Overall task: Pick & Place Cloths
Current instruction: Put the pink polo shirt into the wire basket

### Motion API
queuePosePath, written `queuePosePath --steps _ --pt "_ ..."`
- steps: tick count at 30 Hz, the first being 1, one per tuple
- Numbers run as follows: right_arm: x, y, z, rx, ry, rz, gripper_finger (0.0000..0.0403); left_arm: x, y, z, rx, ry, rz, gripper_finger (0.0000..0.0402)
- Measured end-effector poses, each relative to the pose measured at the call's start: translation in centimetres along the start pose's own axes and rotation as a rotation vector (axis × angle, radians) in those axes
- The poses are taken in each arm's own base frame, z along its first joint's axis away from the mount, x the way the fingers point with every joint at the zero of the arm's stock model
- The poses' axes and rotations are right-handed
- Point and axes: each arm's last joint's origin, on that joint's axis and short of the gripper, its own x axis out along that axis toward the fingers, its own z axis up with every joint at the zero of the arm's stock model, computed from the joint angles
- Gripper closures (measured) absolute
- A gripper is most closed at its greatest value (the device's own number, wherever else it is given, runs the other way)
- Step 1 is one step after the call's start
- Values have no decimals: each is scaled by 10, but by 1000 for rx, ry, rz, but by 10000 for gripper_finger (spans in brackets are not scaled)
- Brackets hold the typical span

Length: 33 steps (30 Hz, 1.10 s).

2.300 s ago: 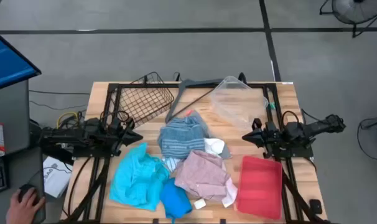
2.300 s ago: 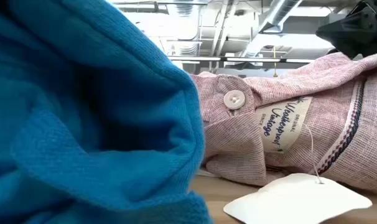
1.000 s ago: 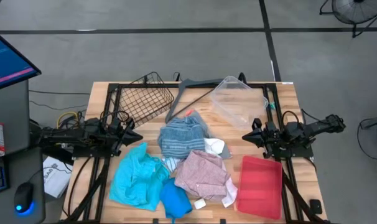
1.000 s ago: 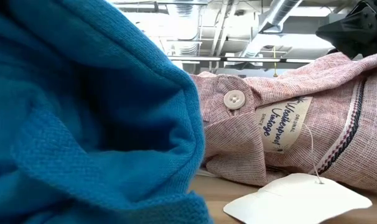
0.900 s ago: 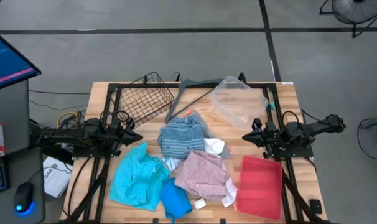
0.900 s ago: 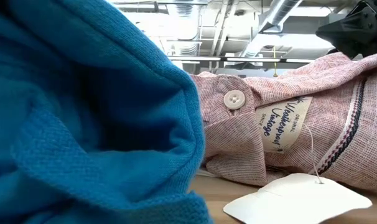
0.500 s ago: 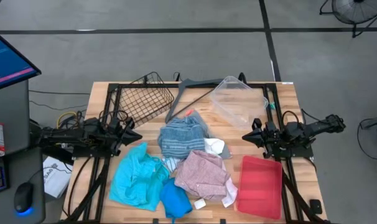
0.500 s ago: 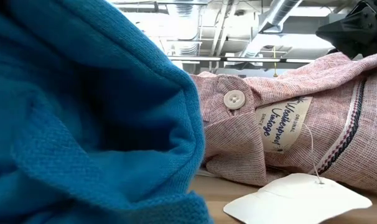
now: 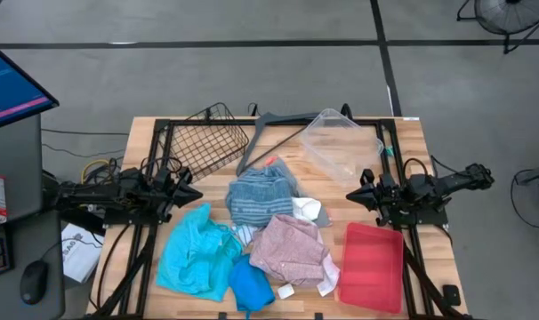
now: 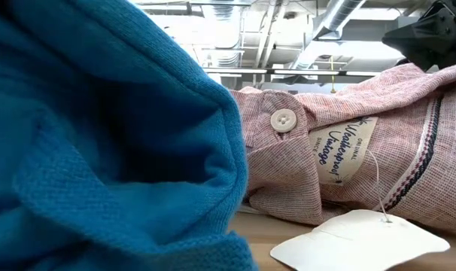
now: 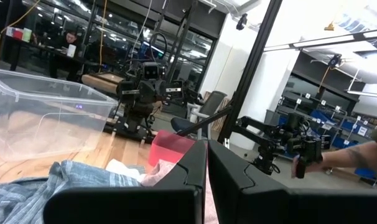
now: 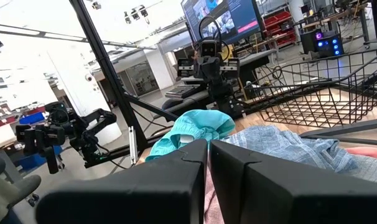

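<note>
The left gripper [image 9: 196, 194] waits at the desk's [image 9: 145, 133] left edge, fingers pressed together with nothing between them. The right gripper [image 9: 349, 196] waits opposite at the right edge, likewise closed and empty. Between them lie the cloths: a striped blue cloth [image 9: 259, 197] midway, a turquoise cloth [image 9: 194, 252] just in front of the left gripper, a pink shirt [image 9: 289, 249] and a bright blue cloth [image 9: 250, 285] nearer the front. Behind the left gripper a wire basket [image 9: 209, 139] tilts, holding nothing. Behind the right gripper a clear plastic tub [image 9: 341, 145] holds no cloth; the red tray [image 9: 371, 267] in front of it is bare.
</note>
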Motion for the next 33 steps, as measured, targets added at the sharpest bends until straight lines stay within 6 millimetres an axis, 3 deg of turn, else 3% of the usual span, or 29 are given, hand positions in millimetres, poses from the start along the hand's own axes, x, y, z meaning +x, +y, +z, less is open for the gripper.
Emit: queuePosePath --steps 28,33 --pt "0 0 0 1 1 1 386 0 0 1 1 -8 -3 400" --pt "0 1 4 200 -35 17 386 0 0 1 1 -8 -3 400"
